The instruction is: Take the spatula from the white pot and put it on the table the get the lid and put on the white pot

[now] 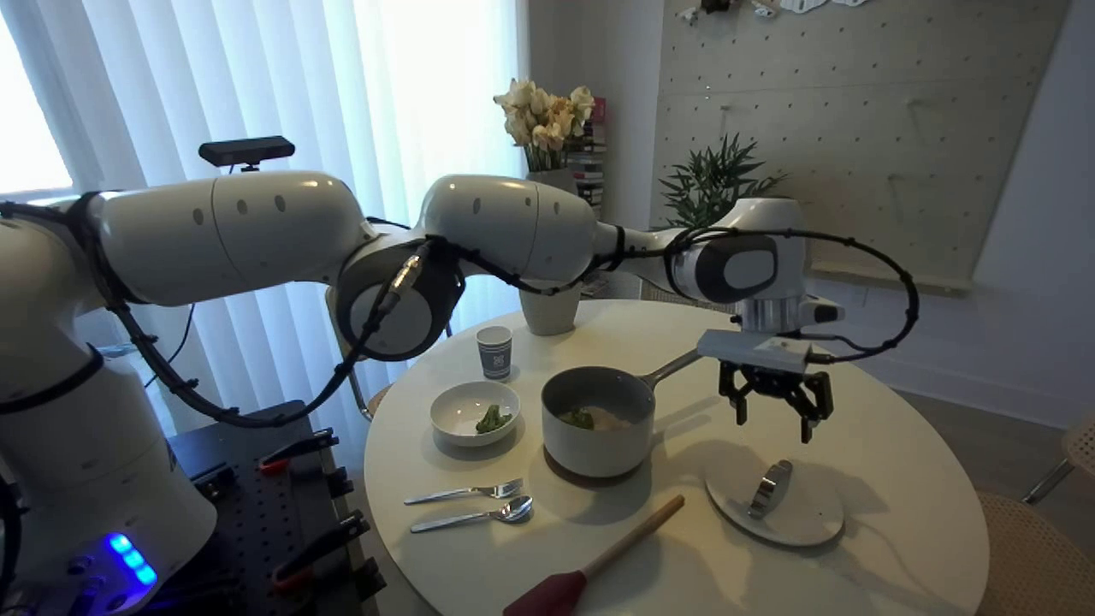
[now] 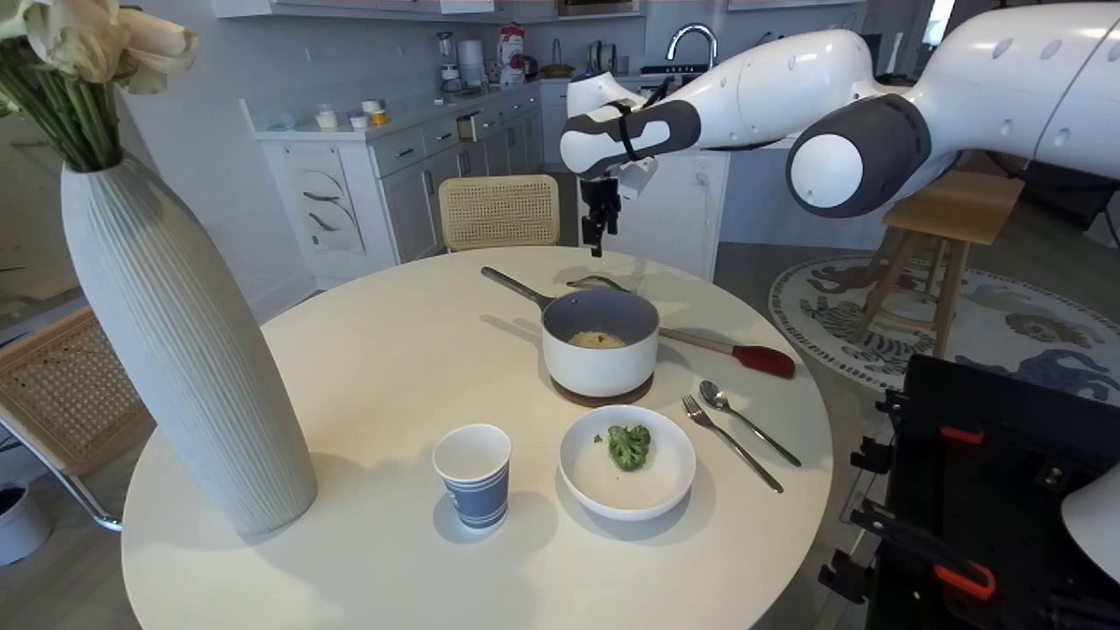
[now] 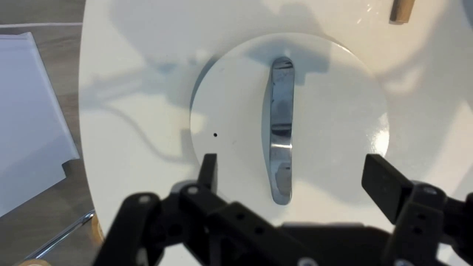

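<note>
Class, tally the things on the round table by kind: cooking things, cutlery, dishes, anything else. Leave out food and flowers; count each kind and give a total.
Cooking things: 3 (white pot, lid, spatula)
Cutlery: 2 (fork, spoon)
Dishes: 2 (bowl, cup)
Anything else: 2 (vase, brown disc under the white pot)
Total: 9

On round white table [image 2: 394, 350]: vase [image 2: 192, 350]; paper cup [image 1: 494, 352]; bowl [image 1: 466, 436]; fork [image 1: 469, 492], spoon [image 1: 479, 517]; red-headed spatula [image 1: 603, 559]; pot lid [image 3: 314, 125]; brown trivet [image 2: 602, 402].

We see a glossy white, rounded arm [image 1: 505, 227], dark grey joint casings [image 2: 897, 144], a looping black cable [image 1: 913, 304], blue base lights [image 1: 133, 559] and a black two-fingered gripper [image 1: 773, 429] with round silvery screws [image 3: 192, 190].
</note>
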Controlling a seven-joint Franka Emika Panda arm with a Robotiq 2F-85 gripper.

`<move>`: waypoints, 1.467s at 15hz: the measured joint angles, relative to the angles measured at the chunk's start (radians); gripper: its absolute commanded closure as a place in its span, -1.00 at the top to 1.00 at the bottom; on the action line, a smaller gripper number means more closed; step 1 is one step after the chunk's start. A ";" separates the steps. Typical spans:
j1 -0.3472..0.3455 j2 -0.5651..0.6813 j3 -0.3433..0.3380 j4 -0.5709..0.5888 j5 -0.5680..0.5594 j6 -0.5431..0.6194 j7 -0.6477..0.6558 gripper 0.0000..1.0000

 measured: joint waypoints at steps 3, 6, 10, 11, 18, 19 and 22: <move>0.018 -0.036 0.003 0.016 0.003 -0.067 0.001 1.00; 0.047 -0.077 0.002 0.016 0.007 -0.172 0.045 1.00; 0.070 -0.095 -0.001 0.014 0.007 -0.219 0.078 1.00; 0.069 -0.095 -0.002 0.012 0.007 -0.219 0.078 1.00; 0.039 -0.089 0.001 0.008 0.039 -0.197 0.079 1.00; 0.027 -0.085 0.004 0.008 0.052 -0.190 0.077 1.00; -0.017 -0.071 0.026 -0.017 0.066 -0.133 0.054 1.00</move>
